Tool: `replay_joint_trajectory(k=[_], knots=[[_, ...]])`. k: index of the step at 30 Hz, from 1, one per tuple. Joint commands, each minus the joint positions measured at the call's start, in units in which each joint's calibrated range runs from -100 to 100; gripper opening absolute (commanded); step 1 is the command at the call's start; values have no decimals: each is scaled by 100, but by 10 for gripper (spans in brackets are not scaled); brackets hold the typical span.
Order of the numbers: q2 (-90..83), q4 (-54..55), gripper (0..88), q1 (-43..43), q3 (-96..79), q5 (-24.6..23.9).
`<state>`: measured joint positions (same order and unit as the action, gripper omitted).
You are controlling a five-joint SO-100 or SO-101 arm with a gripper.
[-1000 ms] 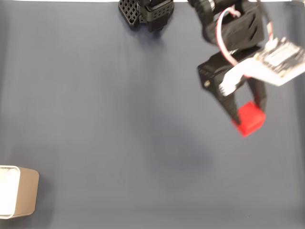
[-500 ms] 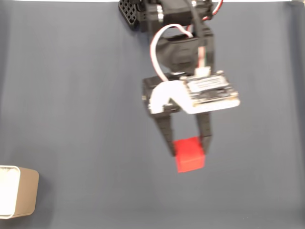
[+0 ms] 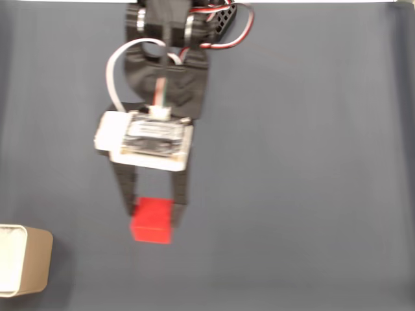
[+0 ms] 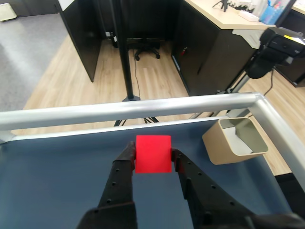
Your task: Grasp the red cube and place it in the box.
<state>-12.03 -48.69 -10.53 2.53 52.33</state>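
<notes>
The red cube [image 3: 152, 220] is clamped between the two black fingers of my gripper [image 3: 153, 208], carried above the dark blue table. In the wrist view the red cube [image 4: 153, 153] sits squarely between the fingertips of the gripper [image 4: 153, 157]. The box [image 3: 24, 260], tan outside and white inside, stands at the lower left edge of the fixed view, well to the left of the cube. From the wrist camera the box [image 4: 234, 140] appears ahead to the right, near the table's metal rail, open side up.
A silver metal rail [image 4: 143, 112] borders the far and right edges of the blue table [image 3: 292, 194]. Beyond it lie a wooden floor, dark desks and a camera on a tripod [image 4: 279, 40]. The arm's black base [image 3: 175, 19] is at the top of the fixed view.
The arm has swung from the right side of the fixed view to the left and lower, carrying the red cube closer to the box. The box has not moved.
</notes>
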Motion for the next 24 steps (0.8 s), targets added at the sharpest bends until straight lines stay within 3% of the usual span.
replay_joint_trajectory(k=[1,24], knots=[[120,24,0,-381,532,-59],[2581,123,0,-1447,3086,-200]])
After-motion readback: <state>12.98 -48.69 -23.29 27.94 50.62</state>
